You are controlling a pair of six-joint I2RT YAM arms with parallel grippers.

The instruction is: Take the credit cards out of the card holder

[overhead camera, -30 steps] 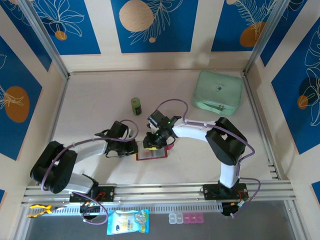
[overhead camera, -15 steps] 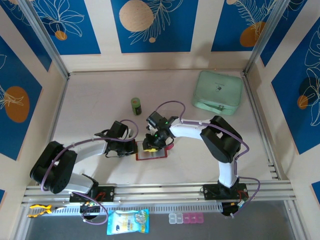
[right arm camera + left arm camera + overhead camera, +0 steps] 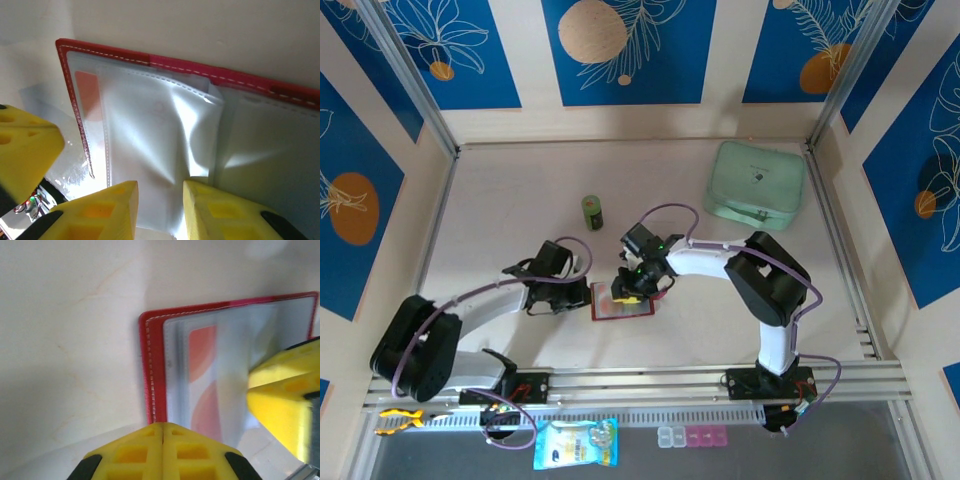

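The red card holder (image 3: pixel 622 308) lies open on the table between the two grippers, its clear sleeves (image 3: pixel 150 125) facing up and bulging. A credit card (image 3: pixel 202 385) with orange-red marks shows through a sleeve; the same orange also shows in the right wrist view on the card (image 3: pixel 88 87). My left gripper (image 3: pixel 162 432) is shut, its tips at the holder's stitched left edge (image 3: pixel 150 370). My right gripper (image 3: pixel 160 200) stands over the sleeves with its jaws slightly apart and sleeve plastic showing in the gap. From above, the left gripper (image 3: pixel 582 296) and the right gripper (image 3: pixel 632 291) flank the holder.
A small green can (image 3: pixel 592 211) stands behind the holder. A mint-green zip pouch (image 3: pixel 756 182) lies at the back right. Below the front rail are a blue packet (image 3: pixel 576 443), a pill box (image 3: pixel 692 436) and a yellow toy (image 3: pixel 400 418).
The right wrist has lowered slightly over the holder. The left arm's elbow has swung a little towards the left. The card holder stays in place.
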